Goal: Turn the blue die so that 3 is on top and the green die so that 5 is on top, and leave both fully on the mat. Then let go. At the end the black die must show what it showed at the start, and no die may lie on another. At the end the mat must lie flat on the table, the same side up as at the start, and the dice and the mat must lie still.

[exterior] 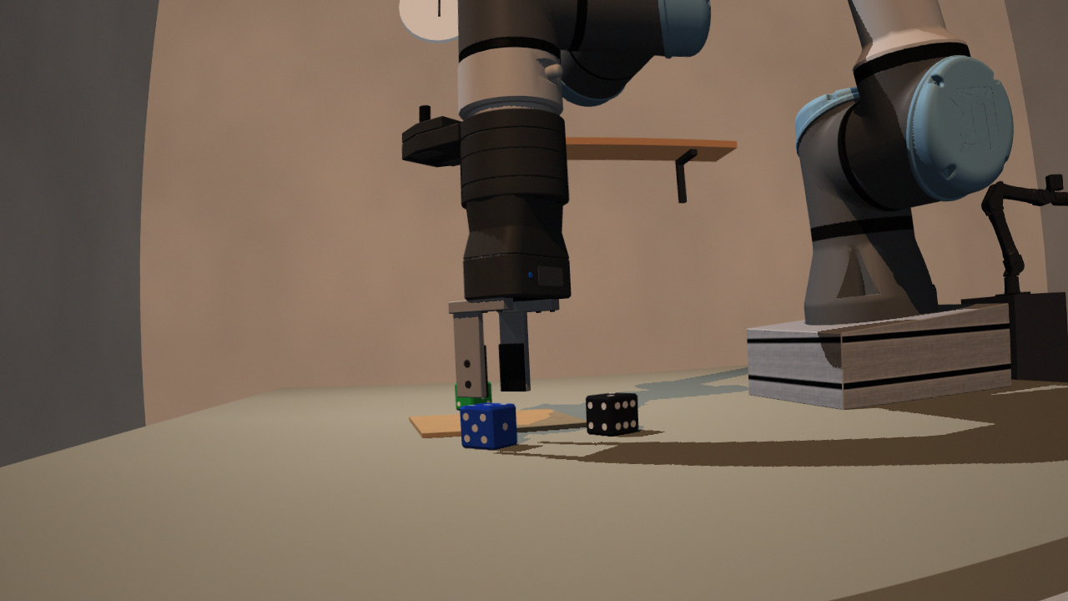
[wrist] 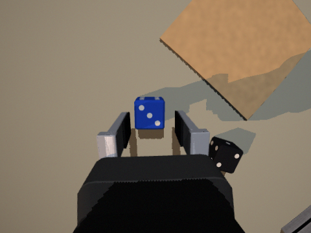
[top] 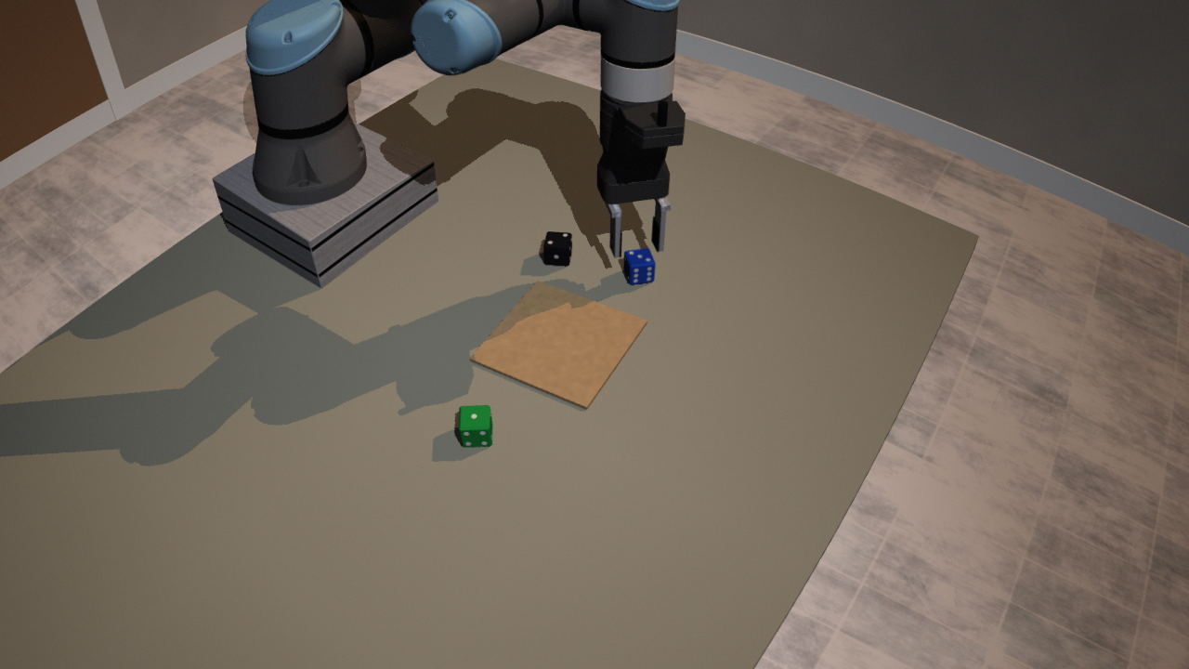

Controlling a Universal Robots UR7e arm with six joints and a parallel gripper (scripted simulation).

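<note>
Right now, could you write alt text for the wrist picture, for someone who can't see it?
An open gripper reaches toward a blue die showing three on top. A black die sits beyond the right-hand finger, and part of a tan mat fills the upper right.

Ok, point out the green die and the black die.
Green die [top: 475,426] [exterior: 486,398]: top and exterior views, its body.
Black die [top: 557,248] [exterior: 612,415] [wrist: 226,158]: all three views, its body.
</note>
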